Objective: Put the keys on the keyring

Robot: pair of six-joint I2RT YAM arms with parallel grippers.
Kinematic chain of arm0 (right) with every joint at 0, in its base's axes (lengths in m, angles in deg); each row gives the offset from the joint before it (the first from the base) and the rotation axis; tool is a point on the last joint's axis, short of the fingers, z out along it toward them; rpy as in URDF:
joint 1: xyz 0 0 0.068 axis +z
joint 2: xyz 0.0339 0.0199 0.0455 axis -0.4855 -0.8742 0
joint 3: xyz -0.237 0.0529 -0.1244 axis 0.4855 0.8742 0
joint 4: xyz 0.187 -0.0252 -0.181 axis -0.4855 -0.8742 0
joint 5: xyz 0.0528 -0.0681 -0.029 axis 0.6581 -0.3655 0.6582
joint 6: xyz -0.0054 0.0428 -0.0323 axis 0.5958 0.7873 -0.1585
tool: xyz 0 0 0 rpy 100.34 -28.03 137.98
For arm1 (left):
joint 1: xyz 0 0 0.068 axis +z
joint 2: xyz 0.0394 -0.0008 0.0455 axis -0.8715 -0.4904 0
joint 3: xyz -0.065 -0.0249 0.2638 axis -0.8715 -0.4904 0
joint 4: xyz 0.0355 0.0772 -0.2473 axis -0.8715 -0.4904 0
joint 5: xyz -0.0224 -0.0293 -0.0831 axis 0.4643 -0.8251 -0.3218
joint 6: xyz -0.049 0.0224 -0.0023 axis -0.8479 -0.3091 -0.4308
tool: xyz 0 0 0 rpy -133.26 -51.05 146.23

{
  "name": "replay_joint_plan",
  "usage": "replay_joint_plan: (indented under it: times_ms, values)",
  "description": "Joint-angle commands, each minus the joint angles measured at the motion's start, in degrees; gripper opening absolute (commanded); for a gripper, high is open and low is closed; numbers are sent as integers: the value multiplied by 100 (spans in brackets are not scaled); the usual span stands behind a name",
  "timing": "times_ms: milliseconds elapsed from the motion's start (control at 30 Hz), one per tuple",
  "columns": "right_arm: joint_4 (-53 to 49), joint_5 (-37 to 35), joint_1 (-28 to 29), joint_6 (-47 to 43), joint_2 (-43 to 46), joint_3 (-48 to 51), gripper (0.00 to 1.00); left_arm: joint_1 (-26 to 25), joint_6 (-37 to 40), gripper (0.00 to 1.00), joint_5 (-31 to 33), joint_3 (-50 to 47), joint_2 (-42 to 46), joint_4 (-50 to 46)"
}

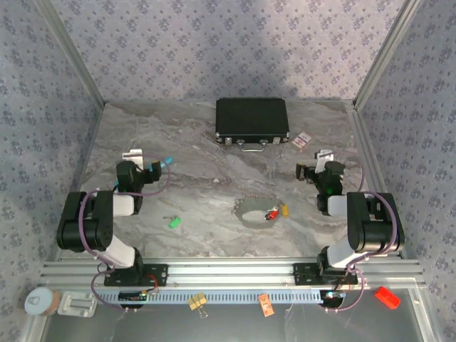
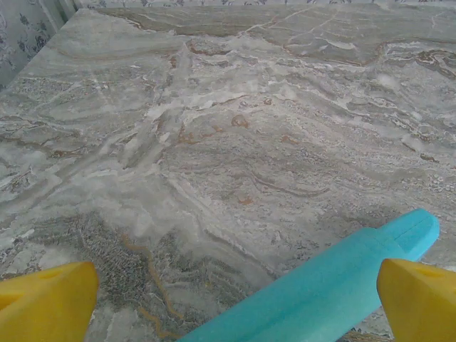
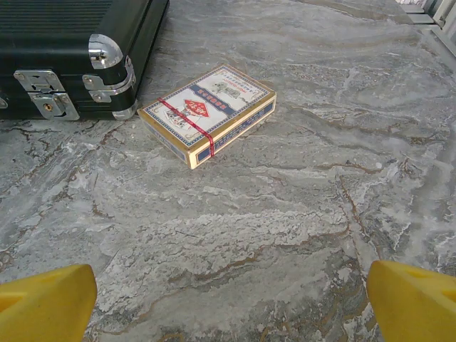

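The keyring point(image 1: 254, 212), a grey metal hoop with a short fine chain point(image 1: 246, 201), lies on the marble table right of centre. A red-headed key point(image 1: 271, 213) and a yellow-headed key point(image 1: 283, 211) lie at its right edge. A green-headed key point(image 1: 173, 222) lies apart to the left, in front of the left arm. My left gripper point(image 1: 146, 161) point(image 2: 235, 303) hovers at mid-left, far from the hoop, its yellow fingers point(image 2: 46, 299) wide open. My right gripper point(image 1: 313, 162) point(image 3: 231, 303) is at mid-right, behind the hoop, with yellow fingers point(image 3: 413, 299) open over bare table.
A turquoise cylinder point(image 2: 335, 281) point(image 1: 168, 161) lies by the left gripper's right finger. A black case point(image 1: 251, 121) point(image 3: 64, 50) stands at the back, a card deck point(image 1: 304, 140) point(image 3: 210, 110) beside it. A binder clip point(image 1: 197, 301), orange tag point(image 1: 266, 303) and red piece point(image 1: 387, 297) sit on the front rail.
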Motion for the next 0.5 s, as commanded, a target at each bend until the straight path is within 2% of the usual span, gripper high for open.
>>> replay_joint_plan:
  times_ms: [0, 467]
  values:
    - [-30, -100, 5, 53, -32, -140, 99, 9, -54, 100, -97, 114, -8, 25]
    - [-30, -102, -3, 52, -40, -142, 99, 56, -80, 100, -190, 105, -8, 25]
